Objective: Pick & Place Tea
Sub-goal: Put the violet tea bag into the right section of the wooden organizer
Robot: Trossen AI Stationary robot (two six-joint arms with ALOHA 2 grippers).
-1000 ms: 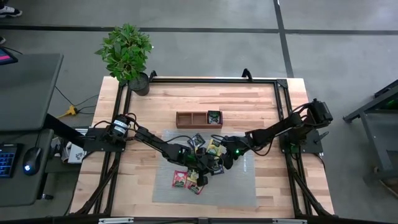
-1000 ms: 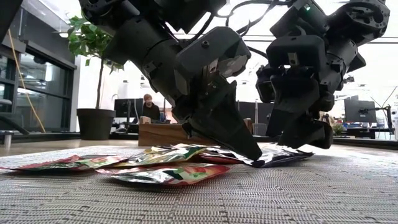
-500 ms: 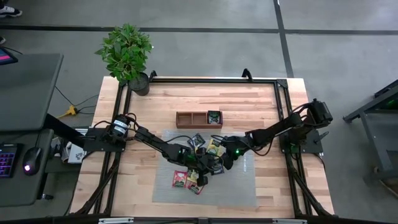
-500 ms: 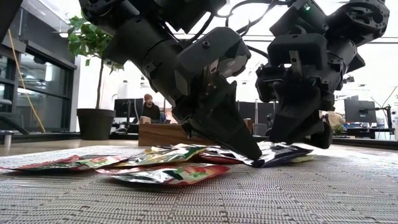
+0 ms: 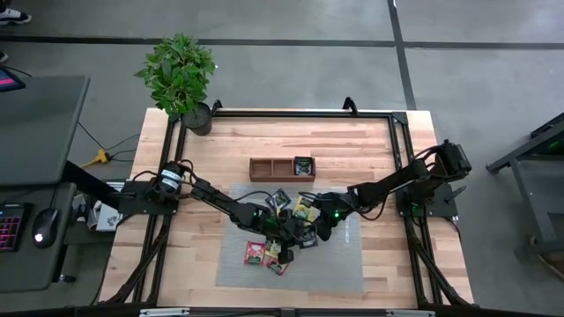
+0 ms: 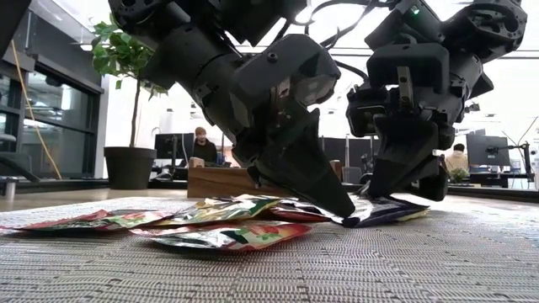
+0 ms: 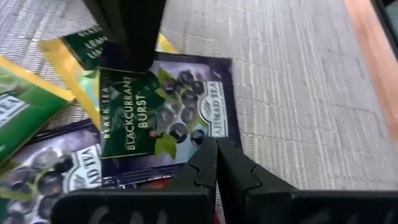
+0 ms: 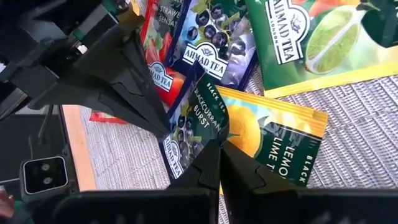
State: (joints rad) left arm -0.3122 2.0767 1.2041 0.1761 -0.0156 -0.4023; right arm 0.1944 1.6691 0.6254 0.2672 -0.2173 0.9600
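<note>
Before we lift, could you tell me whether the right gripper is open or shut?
Shut: the right gripper has its fingertips together, pinching an edge of the dark blackcurrant sachet.

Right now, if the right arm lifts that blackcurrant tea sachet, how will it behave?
The blackcurrant sachet looks thin and flat, so probably very light and a bit floppy. Its glossy wrapper may slip in the right gripper. It overlaps the lemon sachet, which could get dragged along.
</note>
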